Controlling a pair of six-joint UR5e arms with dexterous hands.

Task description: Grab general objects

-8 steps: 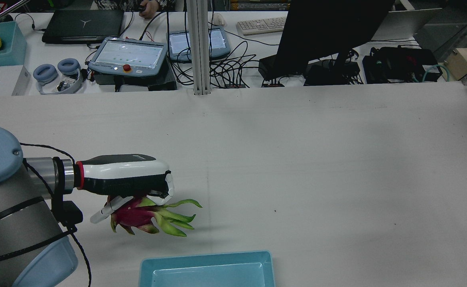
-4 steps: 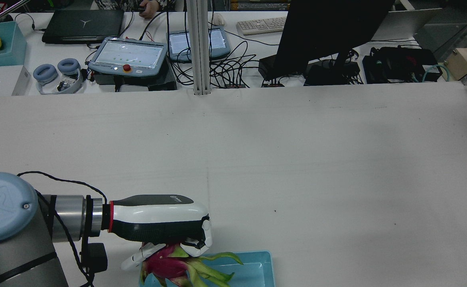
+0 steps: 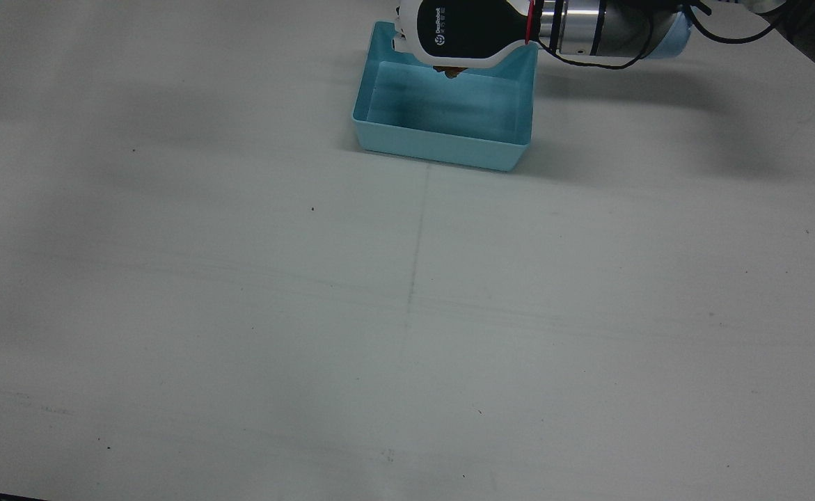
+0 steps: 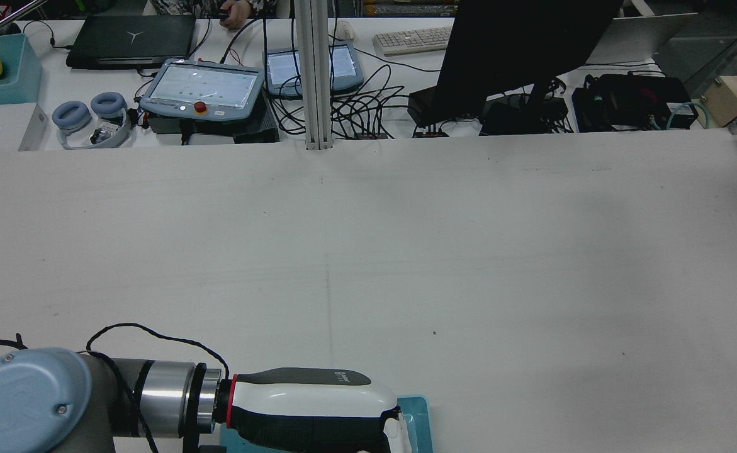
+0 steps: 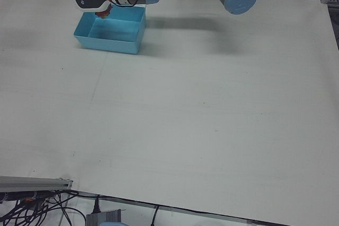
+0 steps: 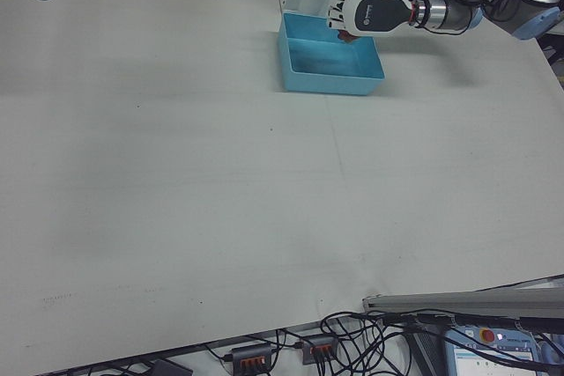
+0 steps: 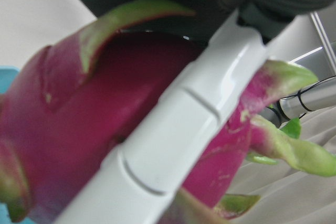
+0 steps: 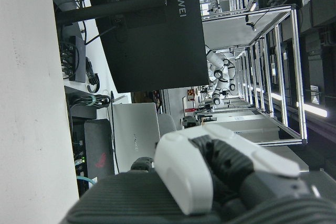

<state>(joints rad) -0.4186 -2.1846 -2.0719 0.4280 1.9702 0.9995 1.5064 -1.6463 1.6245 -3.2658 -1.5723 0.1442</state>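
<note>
Front view showed the white table [image 3: 240, 278], then the blue bin [image 3: 442, 142] near its robot-side edge. Above the bin hung the left hand [image 3: 463, 31], fingers [image 7: 173, 129] clamped around the dragon fruit [image 7: 79, 119]. The right hand [image 8: 210, 182] showed too little to tell its state.

robot hand [image 7: 210, 51] finger [image 7: 173, 135] wrapped across magenta dragon fruit [image 7: 79, 129] w/ green scale tips.

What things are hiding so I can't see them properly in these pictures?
- Dragon fruit: the robot hand covers nearly all of it in the front view; the left hand view is too close to show it whole.
- Blue bin: the rear view's bottom edge and the hand cut it off.
- Right robot hand: only part shows, too little to tell if it is open.
</note>
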